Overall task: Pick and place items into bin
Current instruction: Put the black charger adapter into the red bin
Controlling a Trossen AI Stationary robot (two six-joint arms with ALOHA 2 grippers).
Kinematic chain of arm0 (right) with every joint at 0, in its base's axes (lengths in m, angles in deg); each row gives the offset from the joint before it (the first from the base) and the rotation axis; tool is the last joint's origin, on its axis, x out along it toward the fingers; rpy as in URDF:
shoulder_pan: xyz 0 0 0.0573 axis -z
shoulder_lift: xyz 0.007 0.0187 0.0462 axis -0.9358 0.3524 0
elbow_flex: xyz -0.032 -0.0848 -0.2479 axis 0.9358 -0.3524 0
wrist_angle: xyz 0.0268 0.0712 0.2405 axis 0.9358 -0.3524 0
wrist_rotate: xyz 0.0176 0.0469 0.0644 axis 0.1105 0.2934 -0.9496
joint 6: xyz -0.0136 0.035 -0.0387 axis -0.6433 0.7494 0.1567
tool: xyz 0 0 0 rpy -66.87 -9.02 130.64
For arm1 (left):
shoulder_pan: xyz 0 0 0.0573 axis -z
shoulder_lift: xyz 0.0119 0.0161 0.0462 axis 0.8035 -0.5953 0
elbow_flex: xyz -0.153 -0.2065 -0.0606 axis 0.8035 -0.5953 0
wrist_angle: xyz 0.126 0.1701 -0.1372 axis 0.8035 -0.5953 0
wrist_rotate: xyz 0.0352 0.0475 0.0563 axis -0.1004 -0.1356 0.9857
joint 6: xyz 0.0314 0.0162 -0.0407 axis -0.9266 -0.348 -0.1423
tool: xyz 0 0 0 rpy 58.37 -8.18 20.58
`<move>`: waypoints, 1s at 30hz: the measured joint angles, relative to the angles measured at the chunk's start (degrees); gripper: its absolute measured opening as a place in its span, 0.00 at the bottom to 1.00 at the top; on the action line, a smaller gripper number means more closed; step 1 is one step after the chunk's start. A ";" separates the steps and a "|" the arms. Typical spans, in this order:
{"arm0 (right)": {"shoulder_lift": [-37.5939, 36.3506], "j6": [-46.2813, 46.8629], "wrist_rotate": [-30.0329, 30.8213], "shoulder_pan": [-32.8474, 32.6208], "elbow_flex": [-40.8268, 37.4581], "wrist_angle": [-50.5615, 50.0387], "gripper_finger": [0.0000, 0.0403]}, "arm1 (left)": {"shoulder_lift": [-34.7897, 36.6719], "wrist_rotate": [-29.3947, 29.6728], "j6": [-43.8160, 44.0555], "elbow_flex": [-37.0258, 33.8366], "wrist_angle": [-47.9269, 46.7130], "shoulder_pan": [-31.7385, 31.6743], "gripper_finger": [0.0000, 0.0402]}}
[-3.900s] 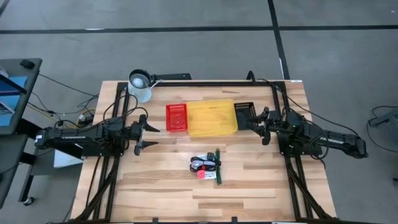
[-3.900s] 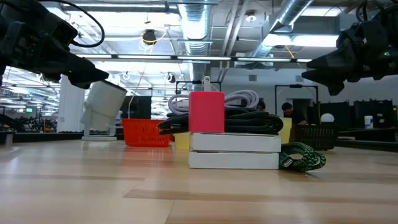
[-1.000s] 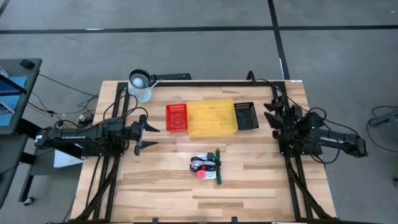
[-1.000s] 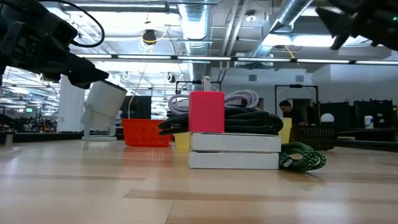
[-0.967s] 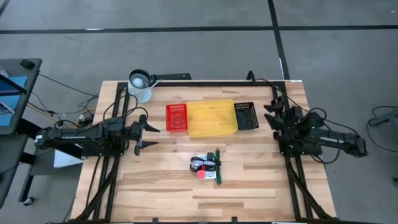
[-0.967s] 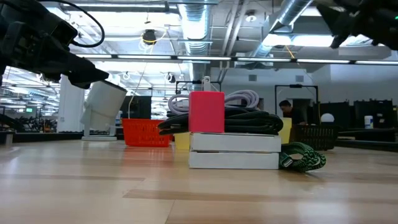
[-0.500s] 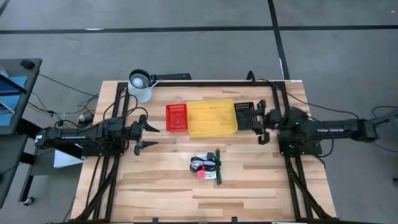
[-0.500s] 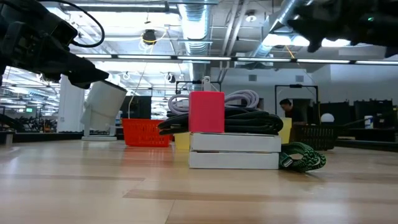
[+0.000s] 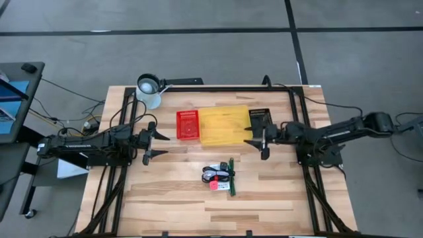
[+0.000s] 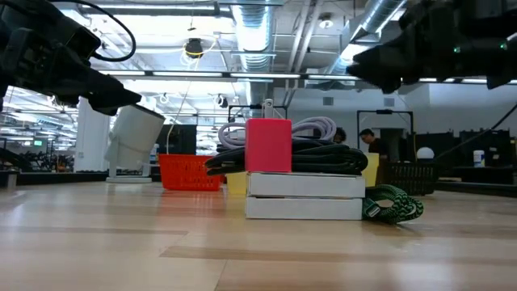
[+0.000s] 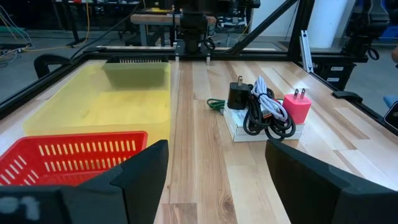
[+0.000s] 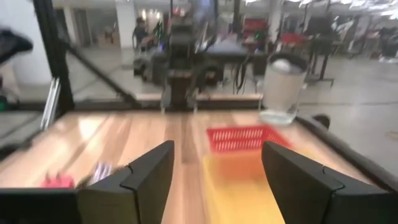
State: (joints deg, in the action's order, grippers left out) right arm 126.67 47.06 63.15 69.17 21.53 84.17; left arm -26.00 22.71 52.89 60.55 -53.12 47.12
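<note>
Grey floor (image 9: 198,53), bright ceiling lights (image 10: 242,36)

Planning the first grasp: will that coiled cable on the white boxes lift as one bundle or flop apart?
The coiled cable looks looped loosely, so it will probably sag and uncoil. Its pink plug may dangle. It lies on the white boxes, so a tug could shift them.

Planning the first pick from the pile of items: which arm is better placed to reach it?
Probably the right. The right gripper is open, stretched inward to the right edge of the yellow bin, closer to the pile. The left gripper hangs open farther away, beside the red basket.
</note>
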 joint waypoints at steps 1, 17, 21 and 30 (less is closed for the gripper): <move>0.95 -0.50 -0.02 -0.53 0.00 -0.15 0.59 | 0.00 0.00 0.00 -0.01 0.00 0.00 0.65; 19.98 -0.47 -0.02 -5.86 1.31 8.78 0.60 | 0.00 0.00 0.00 0.00 -0.01 0.00 0.65; 24.50 0.89 -0.02 -6.86 3.28 8.69 0.60 | -0.01 0.00 0.00 0.01 -0.01 0.00 0.65; 29.36 0.46 -0.07 -10.09 8.67 6.63 0.60 | 0.00 0.00 0.01 0.01 -0.01 0.00 0.65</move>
State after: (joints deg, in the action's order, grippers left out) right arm 156.03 47.53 63.08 59.07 30.19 90.81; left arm -26.00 22.71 52.90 60.56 -53.13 47.12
